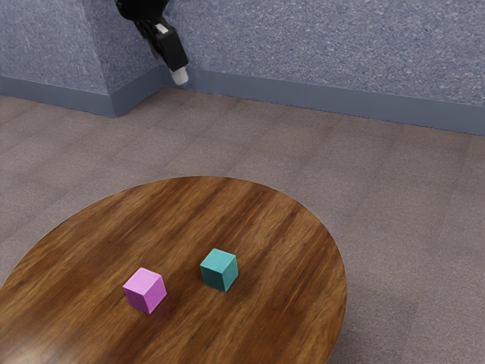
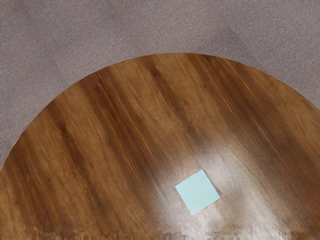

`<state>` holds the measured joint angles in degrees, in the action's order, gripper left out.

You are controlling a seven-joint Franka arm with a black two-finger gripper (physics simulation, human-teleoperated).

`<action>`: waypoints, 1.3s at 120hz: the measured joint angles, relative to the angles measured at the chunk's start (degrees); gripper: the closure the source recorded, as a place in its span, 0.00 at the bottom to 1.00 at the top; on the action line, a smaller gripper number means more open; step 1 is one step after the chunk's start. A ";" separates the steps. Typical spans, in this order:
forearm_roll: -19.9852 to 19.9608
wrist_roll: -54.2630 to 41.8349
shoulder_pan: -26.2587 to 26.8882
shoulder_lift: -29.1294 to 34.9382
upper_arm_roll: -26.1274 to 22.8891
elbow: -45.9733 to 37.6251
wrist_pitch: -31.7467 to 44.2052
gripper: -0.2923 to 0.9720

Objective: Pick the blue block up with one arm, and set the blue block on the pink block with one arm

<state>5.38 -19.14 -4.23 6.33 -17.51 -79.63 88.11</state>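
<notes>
One round brown wooden table, with two small things on top. One blue-green cube, flat on the wood, near the middle of the table. One pink cube, flat on the wood too, near the blue-green cube, toward the exterior view's left and a bit closer to the camera. Apart, not touching, with a strip of bare wood between. Blue-green cube down on the table, not yet on the pink cube.

Up high near the exterior view's upper left, one black arm with its black gripper, pale at the tip. Hangs well above the table and well apart from both cubes. Open or closed: cannot tell.

Through the hand's camera, looking down: the blue-green cube as a pale blue square on the shiny table, with a bright patch of light on the wood around it.

All around the table, grey-brown floor. Behind, a speckled blue-grey wall with a plain blue strip along its foot.
</notes>
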 joint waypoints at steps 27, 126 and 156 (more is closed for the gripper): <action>0.67 -6.14 -1.04 0.03 0.23 0.73 -7.82 0.23; -2.20 -6.77 -3.50 -14.87 -4.03 -30.77 16.45 0.23; -7.76 -0.34 -4.69 -15.52 -4.20 -37.47 26.44 0.23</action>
<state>-2.38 -19.48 -8.92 -9.19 -21.71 -117.10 114.55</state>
